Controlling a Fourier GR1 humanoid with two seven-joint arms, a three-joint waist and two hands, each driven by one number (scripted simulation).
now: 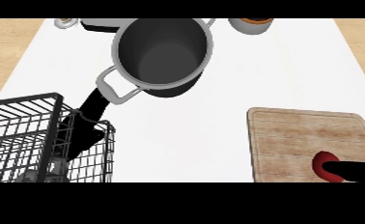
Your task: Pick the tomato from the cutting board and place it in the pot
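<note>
A red tomato [321, 160] lies near the front right corner of the wooden cutting board [299, 131], at the view's lower right. Only a black strip of my right hand [348, 171] shows; it comes in from the right edge and lies across the tomato, hiding part of it. The steel pot [162, 54] stands at the back centre, tilted in view, with a dark hollow inside and a handle [114, 87] toward the front left. My left hand [87, 121] reaches to the pot's front left handle, partly behind the wire basket.
A black wire basket [50, 141] fills the lower left corner. At the back edge stand a white cup with orange contents [251, 24], a small pale jar [65, 22] and a dark dish [100, 24] behind the pot.
</note>
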